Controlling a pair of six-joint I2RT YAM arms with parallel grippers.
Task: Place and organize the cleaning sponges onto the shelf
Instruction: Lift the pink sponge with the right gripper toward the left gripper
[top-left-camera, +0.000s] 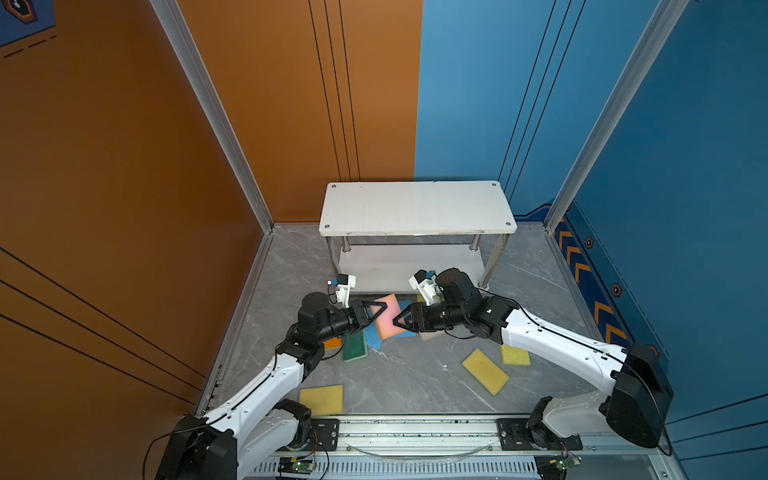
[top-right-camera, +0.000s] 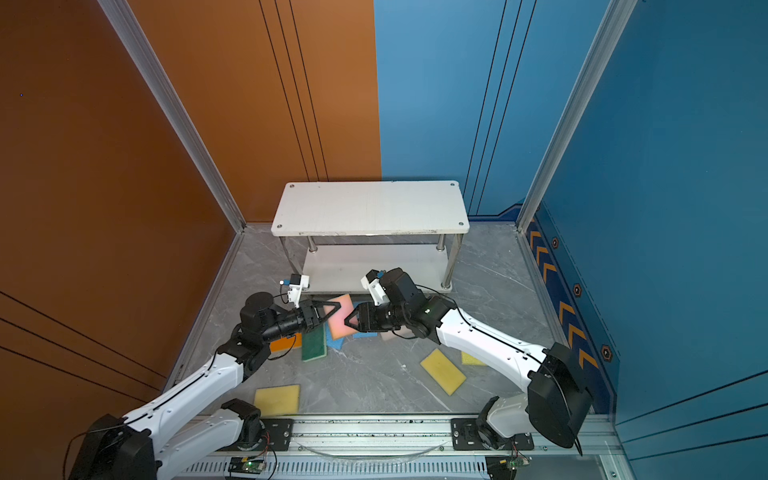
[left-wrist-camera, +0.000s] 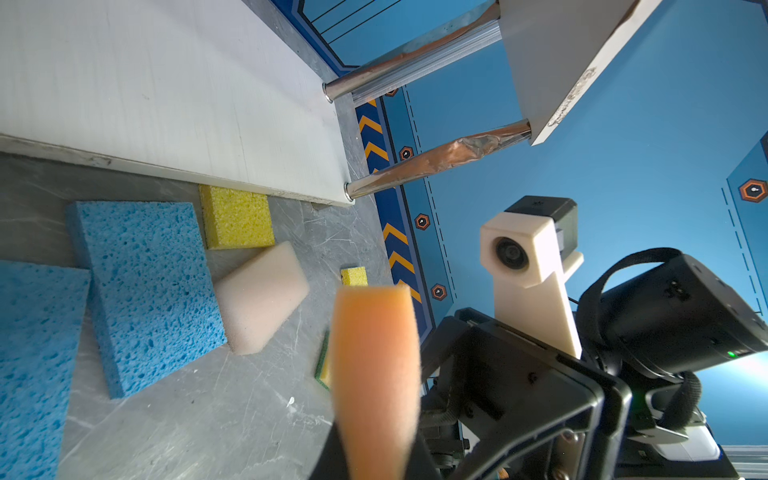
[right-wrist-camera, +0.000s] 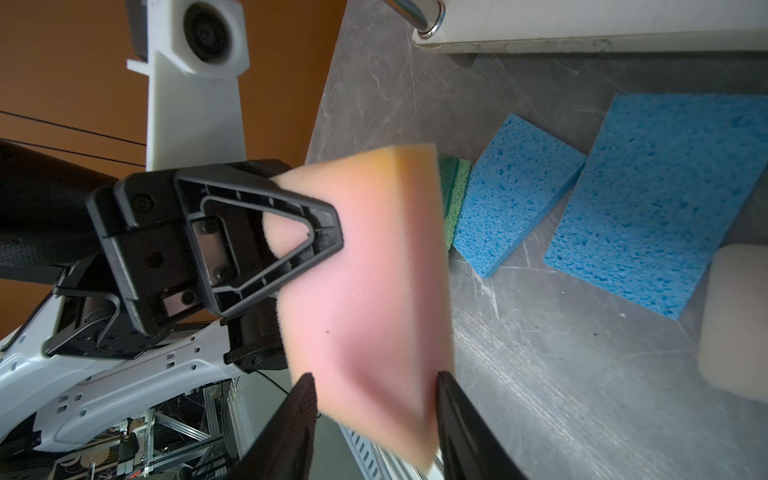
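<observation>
Pinching pink sponge (top-left-camera: 386, 321) at one end: left gripper (top-left-camera: 380, 311), jaws pressed onto foam. Sponge held clear of floor (top-left-camera: 395, 374), just in front of shelf (top-left-camera: 417, 208). Right gripper (top-left-camera: 398, 320) at opposite end, jaws spread, straddling sponge corner; contact unclear. Below on floor: two blue sponges (left-wrist-camera: 145, 291), off-white sponge (left-wrist-camera: 262, 299), green sponge (top-left-camera: 355, 345), orange sponge (top-left-camera: 332, 343) partly hidden. Three yellow sponges (top-left-camera: 485, 371) flat on floor, well apart from shelf.
</observation>
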